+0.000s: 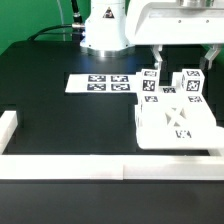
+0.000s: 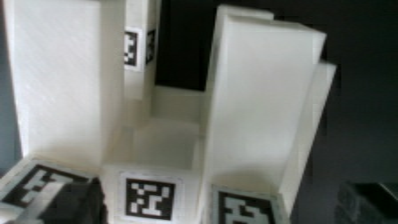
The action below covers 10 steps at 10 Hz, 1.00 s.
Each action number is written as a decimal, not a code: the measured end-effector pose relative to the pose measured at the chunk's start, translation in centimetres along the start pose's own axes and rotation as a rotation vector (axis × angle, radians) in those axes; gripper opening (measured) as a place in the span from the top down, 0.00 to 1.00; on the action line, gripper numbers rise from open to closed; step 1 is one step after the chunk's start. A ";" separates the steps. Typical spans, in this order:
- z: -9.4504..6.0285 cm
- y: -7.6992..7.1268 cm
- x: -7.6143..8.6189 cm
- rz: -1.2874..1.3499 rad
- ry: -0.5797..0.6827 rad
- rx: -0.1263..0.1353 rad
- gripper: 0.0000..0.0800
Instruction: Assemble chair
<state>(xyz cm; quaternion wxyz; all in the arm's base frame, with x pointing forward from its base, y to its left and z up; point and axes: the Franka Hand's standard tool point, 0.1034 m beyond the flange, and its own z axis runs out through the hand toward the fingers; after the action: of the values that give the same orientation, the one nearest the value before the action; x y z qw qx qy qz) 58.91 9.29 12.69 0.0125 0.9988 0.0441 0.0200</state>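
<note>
Over chair parts (image 1: 172,105): gripper (image 1: 176,58) held wide open, nothing gripped
Risk: upright bars knocked over if descent is misaligned

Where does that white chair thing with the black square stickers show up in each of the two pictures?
Exterior view: the chair sits on the black table at the exterior view's right, under the arm, beside the marker board.
Wrist view: the chair fills nearly the whole picture, seen close.
Shared landmark: its black-and-white square tags.
</note>
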 end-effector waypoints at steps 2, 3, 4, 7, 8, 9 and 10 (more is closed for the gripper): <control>0.3 -0.2 0.2 0.006 -0.001 -0.002 0.19; 0.4 -0.1 0.2 0.008 -0.001 -0.003 0.19; 0.9 0.1 0.0 0.006 0.023 -0.005 0.19; 1.7 0.2 -0.9 -0.008 0.015 -0.012 0.19; 1.7 0.5 -0.8 -0.004 0.016 -0.012 0.19; 1.5 0.6 -0.6 -0.001 0.018 -0.012 0.19; 1.1 1.0 -0.3 -0.002 0.015 -0.012 0.19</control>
<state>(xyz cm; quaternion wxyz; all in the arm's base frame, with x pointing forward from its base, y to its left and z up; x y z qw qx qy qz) 58.71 8.27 11.60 0.0181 0.9984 0.0450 0.0276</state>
